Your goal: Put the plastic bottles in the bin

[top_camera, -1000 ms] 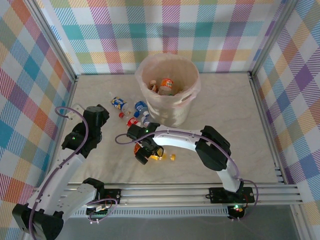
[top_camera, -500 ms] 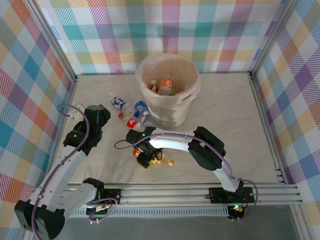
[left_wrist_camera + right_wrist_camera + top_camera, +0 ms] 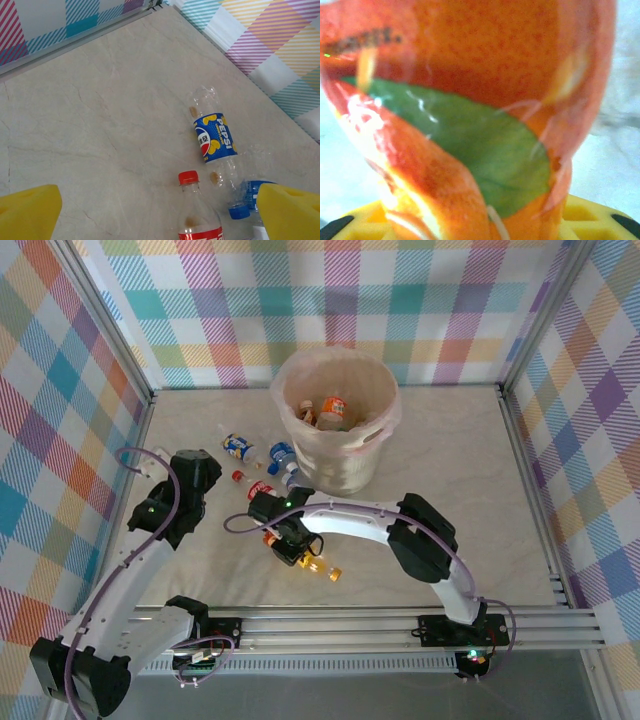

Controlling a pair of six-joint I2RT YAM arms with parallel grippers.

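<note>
The cream bin stands at the back centre with an orange-labelled bottle inside. My right gripper is closing on an orange plastic bottle lying on the table, its yellow cap pointing toward the near edge. Up close, that bottle's orange and green label sits against my yellow finger. My left gripper hovers open to the left of a red-capped bottle. A blue Pepsi bottle and a blue-capped bottle lie beyond it.
Left of the bin the Pepsi bottle, the blue-capped bottle and the red-labelled bottle lie close together. Plaid walls on a metal frame enclose the table. A rail runs along the near edge.
My right gripper is closing on the orange bottle, which has swung so that its cap points nearer the front edge. The left arm has stayed where it was, open.
</note>
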